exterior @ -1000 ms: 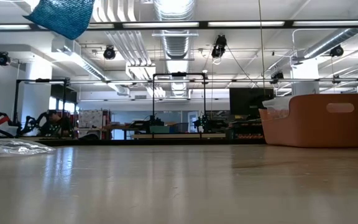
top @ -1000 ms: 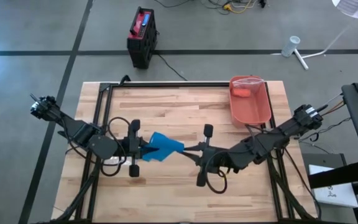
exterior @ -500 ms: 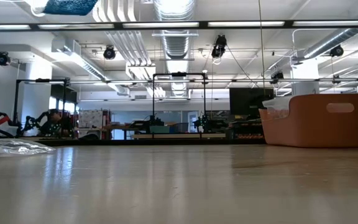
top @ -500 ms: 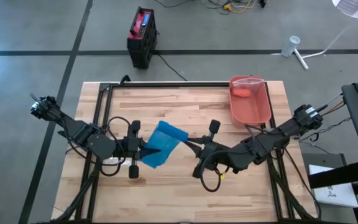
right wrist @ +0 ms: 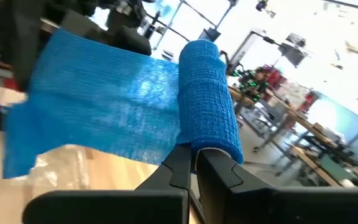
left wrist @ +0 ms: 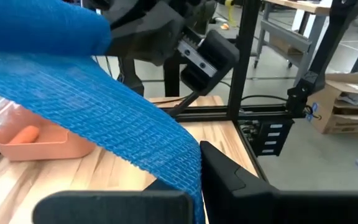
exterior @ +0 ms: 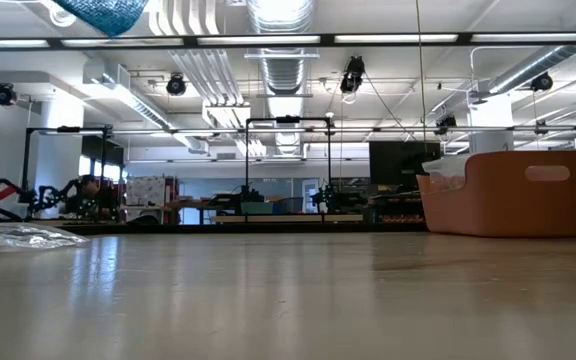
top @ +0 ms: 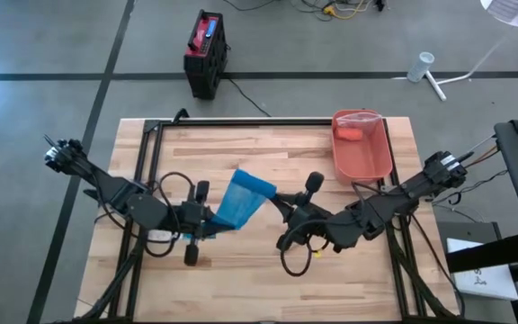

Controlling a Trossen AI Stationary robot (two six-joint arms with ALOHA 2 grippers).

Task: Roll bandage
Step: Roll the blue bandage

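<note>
- My left gripper [top: 207,222] pinches the loose end of the blue bandage [top: 238,200], held above the wooden table [top: 268,148].
- My right gripper [top: 275,202] is clamped on the rolled end [right wrist: 209,99], the strip stretched between both grippers.
- Farther back sits the orange bin [top: 363,146], near the table's right edge.

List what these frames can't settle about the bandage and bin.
- Bandage, low view: only a corner shows, cut by the top edge.
- Left tool grip point: hidden behind bandage, left wrist view.
- Orange bin contents: wall hides them in low view.
</note>
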